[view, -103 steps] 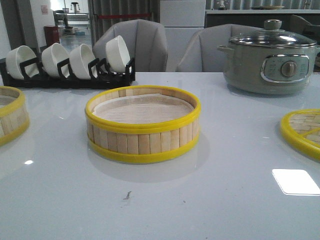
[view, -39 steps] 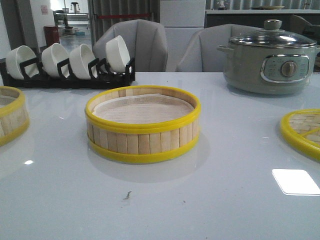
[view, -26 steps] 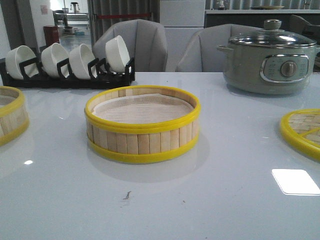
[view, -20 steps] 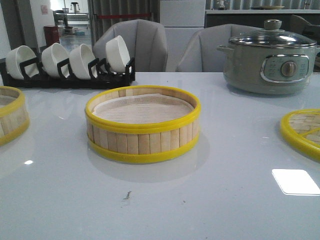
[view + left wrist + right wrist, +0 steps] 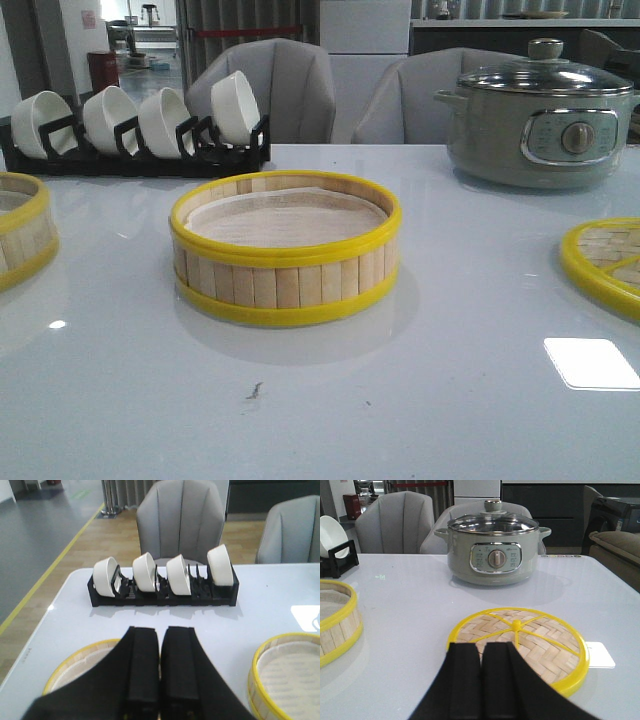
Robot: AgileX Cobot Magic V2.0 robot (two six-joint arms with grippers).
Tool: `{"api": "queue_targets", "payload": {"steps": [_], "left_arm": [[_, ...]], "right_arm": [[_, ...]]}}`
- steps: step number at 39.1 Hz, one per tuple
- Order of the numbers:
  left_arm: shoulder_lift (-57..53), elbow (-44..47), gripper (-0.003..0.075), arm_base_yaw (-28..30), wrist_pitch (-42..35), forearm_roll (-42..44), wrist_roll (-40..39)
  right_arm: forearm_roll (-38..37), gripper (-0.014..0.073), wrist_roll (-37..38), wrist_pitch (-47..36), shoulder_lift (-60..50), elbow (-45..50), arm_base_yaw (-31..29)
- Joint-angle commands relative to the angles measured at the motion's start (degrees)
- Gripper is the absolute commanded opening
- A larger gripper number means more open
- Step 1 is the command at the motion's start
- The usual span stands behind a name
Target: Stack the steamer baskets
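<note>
Wrist views alone show both arms: left hand clenched empty above one steamer basket, second basket beside it; right hand clenched empty over woven lid.

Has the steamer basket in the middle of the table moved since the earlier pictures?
No. In the front view the middle steamer basket sits at the same place below the black bowl rack and left of the electric pot, as it did before.

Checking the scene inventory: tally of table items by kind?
Steamer baskets: 2 (center, left)
Woven lid: 1
Pot: 1
Bowl rack: 1
White bowls: 4
Total: 9
</note>
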Motion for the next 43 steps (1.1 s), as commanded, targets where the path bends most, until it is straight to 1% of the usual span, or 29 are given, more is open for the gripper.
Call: {"api": "queue_targets", "payload": {"steps": [1,14,43], "left_arm": [[0.8,-2.3,0.0103,-0.3,-3.1,-0.3,-0.2],[4.1,-2.3,0.0103,-0.3,-3.2,-0.1,-0.2],[4.2,-2.3,0.0103,-0.3,-3.9,-0.1,-0.2]], "right_arm": [[0.0,0.0037,-0.5,-5.1,-1.2,-0.9,-0.3],[0.0,0.0037,-0.5,-5.1,-1.2,-0.9,-0.3],[0.0,0.0037,-0.5,-5.1,-1.2,-0.9,-0.3]]}}
